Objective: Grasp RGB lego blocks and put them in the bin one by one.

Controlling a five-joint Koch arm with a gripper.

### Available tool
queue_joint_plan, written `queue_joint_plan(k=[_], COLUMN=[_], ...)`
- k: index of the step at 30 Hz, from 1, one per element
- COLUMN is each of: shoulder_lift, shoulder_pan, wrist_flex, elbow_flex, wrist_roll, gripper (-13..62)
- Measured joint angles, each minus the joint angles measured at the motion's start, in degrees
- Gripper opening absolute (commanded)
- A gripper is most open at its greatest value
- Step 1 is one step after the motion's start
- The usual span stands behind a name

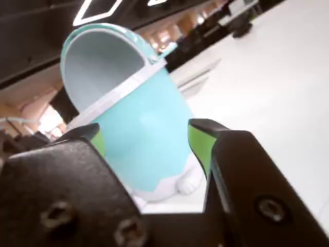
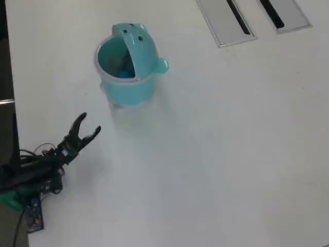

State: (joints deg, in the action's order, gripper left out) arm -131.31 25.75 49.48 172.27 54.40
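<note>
White tabletop [image 2: 221, 154] fills the overhead view, bare over most of its area. Two grey slotted panels [image 2: 226, 20] are set into it at the top right, well apart from everything else.

Light-teal bin [image 2: 128, 85] stands upright at upper left of the overhead view, lid [image 2: 139, 46] flipped open and tilted back; two dark dots show on the lid. One rounded ear knob [image 2: 161, 65] sticks out on the right side. Inside the bin, blue shows at the bottom: a blue lego block [image 2: 122, 73]. Other blocks cannot be made out there. In the wrist view the bin [image 1: 144, 134] looms close ahead, tilted in frame, with its pale base and small white feet on the table.

Black arm [image 2: 36, 172] lies low at the lower left of the overhead view, near the table edge, cables beside it.

Gripper [image 2: 86, 126] points toward the bin, near but not touching it. Jaws part open, nothing between them. Wrist view agrees: gripper [image 1: 146, 136] with green inner pads [image 1: 199, 144], gap empty.
</note>
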Motion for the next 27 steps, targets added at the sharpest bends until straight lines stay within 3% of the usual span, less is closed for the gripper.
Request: queue_joint_plan(k=[27], shoulder_lift=[0.0], shoulder_pan=[-10.1], wrist_flex=[3.3], elbow_flex=[4.8], wrist_roll=[-26.2], gripper=[31.6])
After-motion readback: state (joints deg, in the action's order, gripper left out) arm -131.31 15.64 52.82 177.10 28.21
